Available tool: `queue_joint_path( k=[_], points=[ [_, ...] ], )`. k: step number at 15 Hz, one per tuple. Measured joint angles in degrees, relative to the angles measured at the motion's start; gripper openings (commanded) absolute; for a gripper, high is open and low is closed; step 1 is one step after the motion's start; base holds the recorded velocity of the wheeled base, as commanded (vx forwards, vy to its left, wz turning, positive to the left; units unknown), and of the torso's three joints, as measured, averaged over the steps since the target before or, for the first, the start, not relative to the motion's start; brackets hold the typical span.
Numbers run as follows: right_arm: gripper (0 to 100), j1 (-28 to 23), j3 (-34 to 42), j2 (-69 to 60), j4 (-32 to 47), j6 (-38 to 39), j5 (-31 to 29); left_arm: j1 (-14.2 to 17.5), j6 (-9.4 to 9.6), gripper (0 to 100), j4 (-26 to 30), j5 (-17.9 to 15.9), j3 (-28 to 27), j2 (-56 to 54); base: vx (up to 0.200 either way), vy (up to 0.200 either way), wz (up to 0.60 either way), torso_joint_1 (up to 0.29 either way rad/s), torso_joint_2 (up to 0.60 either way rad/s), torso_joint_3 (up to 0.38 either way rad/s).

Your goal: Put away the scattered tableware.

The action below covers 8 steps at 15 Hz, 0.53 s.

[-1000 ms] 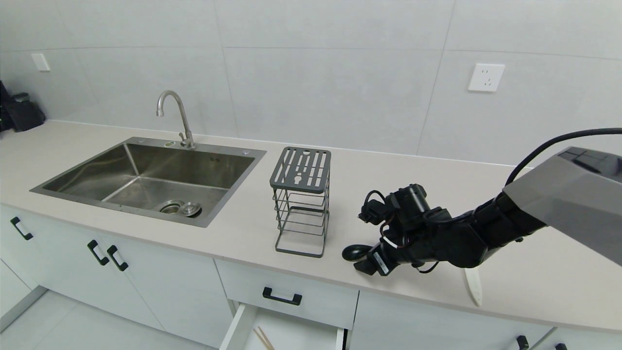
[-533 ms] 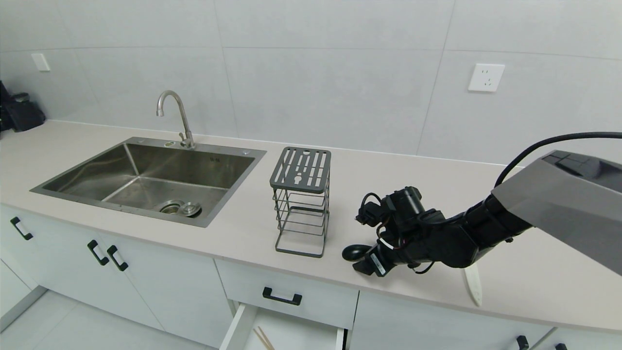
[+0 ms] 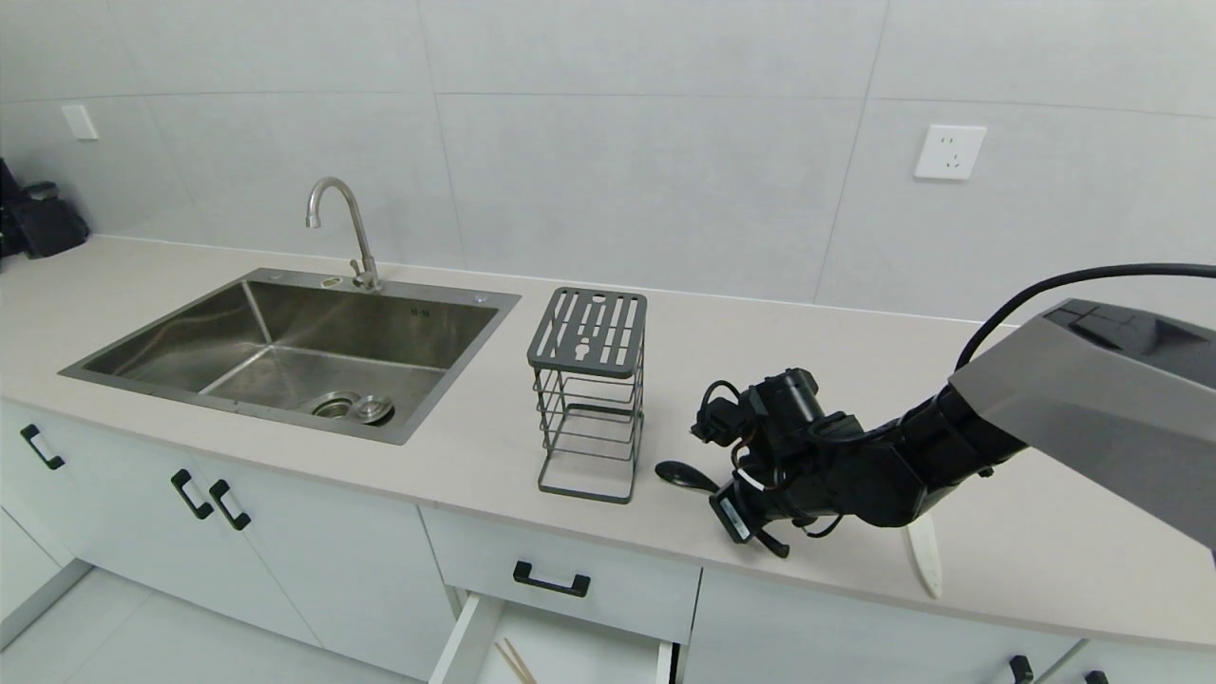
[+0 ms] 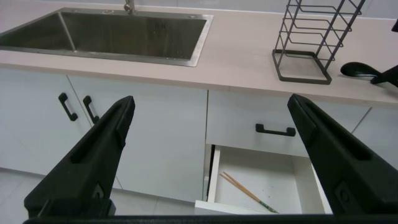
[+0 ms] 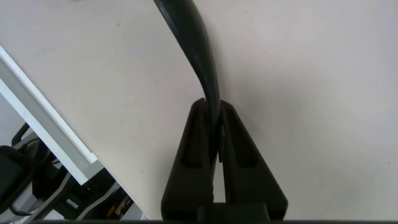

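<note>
A black spoon (image 3: 680, 474) lies low over the beige counter (image 3: 475, 456), its bowl just right of the wire rack (image 3: 589, 394). My right gripper (image 3: 730, 499) is shut on the spoon's handle; in the right wrist view the fingers (image 5: 202, 140) pinch the handle of the spoon (image 5: 194, 46) right above the counter's front edge. A white spoon (image 3: 923, 560) lies on the counter behind the right arm. My left gripper (image 4: 210, 102) hangs open above counter height, facing the open drawer (image 4: 261, 186) with chopsticks (image 4: 247, 190) inside. From there the black spoon (image 4: 357, 68) shows beside the rack (image 4: 308, 37).
A steel sink (image 3: 285, 347) with a tap (image 3: 342, 228) fills the counter's left part. Cabinet doors with black handles (image 3: 204, 494) run below. A closed drawer front (image 3: 556, 575) sits above the open drawer (image 3: 560, 655). A wall socket (image 3: 950, 150) is behind.
The right gripper has turned at the wrist and shifted slightly left. The black spoon's bowl has moved left and back, closer to the rack's base.
</note>
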Motion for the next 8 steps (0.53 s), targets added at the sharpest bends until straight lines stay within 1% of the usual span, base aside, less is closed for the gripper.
queue_joint_path(
  k=[8],
  points=[
    [0, 2.6, 0.7, -3.9, 0.4, 0.0, 0.2, 0.0, -0.02, 100, 0.0, 0.0, 0.0, 0.0, 0.000, 0.000, 0.00, 0.000, 0.00, 0.000]
  ],
)
